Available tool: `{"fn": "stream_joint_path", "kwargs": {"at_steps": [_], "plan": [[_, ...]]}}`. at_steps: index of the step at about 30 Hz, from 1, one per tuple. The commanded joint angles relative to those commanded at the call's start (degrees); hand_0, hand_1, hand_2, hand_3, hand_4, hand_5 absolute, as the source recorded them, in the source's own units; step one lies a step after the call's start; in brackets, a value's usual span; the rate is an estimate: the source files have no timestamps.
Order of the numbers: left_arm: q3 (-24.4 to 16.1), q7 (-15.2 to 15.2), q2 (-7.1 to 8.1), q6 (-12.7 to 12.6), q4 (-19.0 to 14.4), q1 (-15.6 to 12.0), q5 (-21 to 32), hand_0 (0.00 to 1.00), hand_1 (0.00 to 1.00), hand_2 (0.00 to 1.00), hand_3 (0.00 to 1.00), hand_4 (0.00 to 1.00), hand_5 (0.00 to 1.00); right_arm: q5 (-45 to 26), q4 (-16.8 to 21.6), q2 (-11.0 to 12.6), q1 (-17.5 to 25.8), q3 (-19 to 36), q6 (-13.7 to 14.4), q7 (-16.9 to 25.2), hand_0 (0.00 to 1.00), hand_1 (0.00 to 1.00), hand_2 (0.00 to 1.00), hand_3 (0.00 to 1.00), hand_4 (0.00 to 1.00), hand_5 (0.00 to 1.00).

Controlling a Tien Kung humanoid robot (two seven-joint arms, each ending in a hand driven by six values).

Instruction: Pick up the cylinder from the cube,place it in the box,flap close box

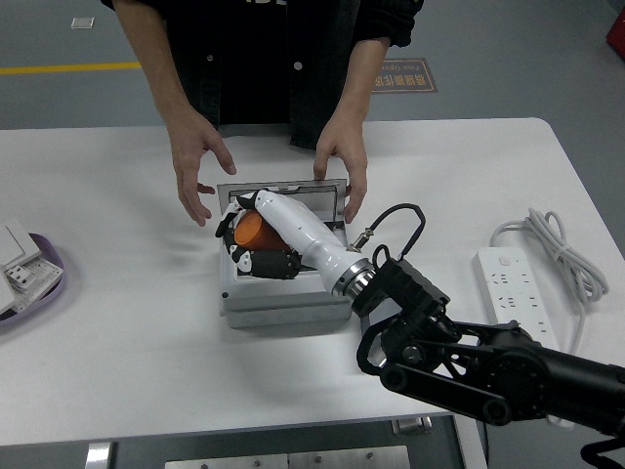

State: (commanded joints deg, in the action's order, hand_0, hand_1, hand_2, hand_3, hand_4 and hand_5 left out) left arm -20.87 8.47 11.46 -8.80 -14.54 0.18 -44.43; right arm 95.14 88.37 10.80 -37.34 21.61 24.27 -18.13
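No legible writing; right hand (256, 239) holds orange cylinder (256, 231) over box (283, 308).

Right hand (256, 242) gripping orange cylinder (254, 232) over box (283, 305)

My right hand (256, 244): white shell, black joints on my fingers (239, 256)
My right arm (488, 366): black, with a silver wrist ring
Cylinder (256, 232): orange
Box (283, 303): light grey, dark inside
Table (117, 332): plain white
Power strip (503, 278): white, with a white cord
Tray (39, 283): purple rim, white parts on it
Person's shirt (205, 39): dark, pale buttons
Floor (59, 68): grey, yellow line
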Motion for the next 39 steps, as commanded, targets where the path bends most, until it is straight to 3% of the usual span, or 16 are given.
{"fn": "stream_joint_path", "kwargs": {"at_steps": [4,5,10,11,16,17,22,23,34,39], "plan": [[-0.3,0.0,0.28,0.0,0.0,0.2,-0.3,0.507,0.556,0.555,0.597,0.708,0.204,9.1,-2.2,-0.8,-1.5,-1.8,-3.3,-8.7,0.11,0.277,0.428,0.333,0.002,0.002],[-0.3,0.0,0.32,0.0,0.0,0.2,-0.4,0.508,0.556,0.554,0.596,0.717,0.225,10.8,-2.6,-0.9,-1.7,-2.0,-3.8,-10.3,0.379,0.474,0.502,0.429,0.015,0.002],[-1.1,0.3,0.42,0.2,0.0,0.2,-1.2,0.508,0.556,0.554,0.596,0.717,0.225,18.6,-5.5,-1.6,-2.5,-3.1,-6.1,-17.3,0.379,0.474,0.502,0.429,0.015,0.002],[-1.2,0.4,0.42,0.2,0.0,0.2,-1.3,0.508,0.557,0.555,0.596,0.716,0.241,19.4,-5.9,-1.8,-2.6,-3.2,-6.4,-18.0,0.69,0.567,0.583,0.51,0.002,0.002],[-1.1,0.4,0.54,0.3,0.1,0.1,-1.0,0.508,0.557,0.555,0.596,0.716,0.241,20.3,-7.6,-2.2,-2.5,-3.6,-7.9,-18.8,0.69,0.567,0.583,0.51,0.002,0.002],[-1.2,0.4,0.55,0.2,0.1,0.0,-1.1,0.508,0.558,0.554,0.596,0.716,0.246,20.1,-7.7,-2.2,-2.5,-3.6,-7.7,-18.6,0.714,0.639,0.635,0.631,0.205,0.002],[-1.7,0.5,0.6,0.3,0.2,0.0,-1.6,0.508,0.558,0.554,0.596,0.716,0.246,17.6,-8.0,-2.4,-2.5,-3.9,-6.3,-16.4,0.714,0.639,0.635,0.631,0.205,0.002],[-1.7,0.5,0.62,0.3,0.2,0.0,-1.7,0.509,0.557,0.554,0.595,0.716,0.246,17.2,-8.0,-2.3,-2.6,-4.0,-6.1,-16.2,0.732,0.661,0.67,0.665,0.378,0.189],[-2.4,0.6,0.8,0.4,0.3,0.4,-2.4,0.508,0.556,0.553,0.594,0.719,0.25,13.7,-8.1,-2.2,-2.7,-5.1,-4.6,-14.2,0.741,0.67,0.68,0.672,0.4,0.235],[-2.2,0.7,0.64,0.4,0.2,0.5,-2.4,0.51,0.556,0.553,0.593,0.714,0.248,11.9,-8.5,-2.1,-2.5,-5.0,-5.4,-12.9,0.742,0.671,0.675,0.669,0.417,0.267]]}}
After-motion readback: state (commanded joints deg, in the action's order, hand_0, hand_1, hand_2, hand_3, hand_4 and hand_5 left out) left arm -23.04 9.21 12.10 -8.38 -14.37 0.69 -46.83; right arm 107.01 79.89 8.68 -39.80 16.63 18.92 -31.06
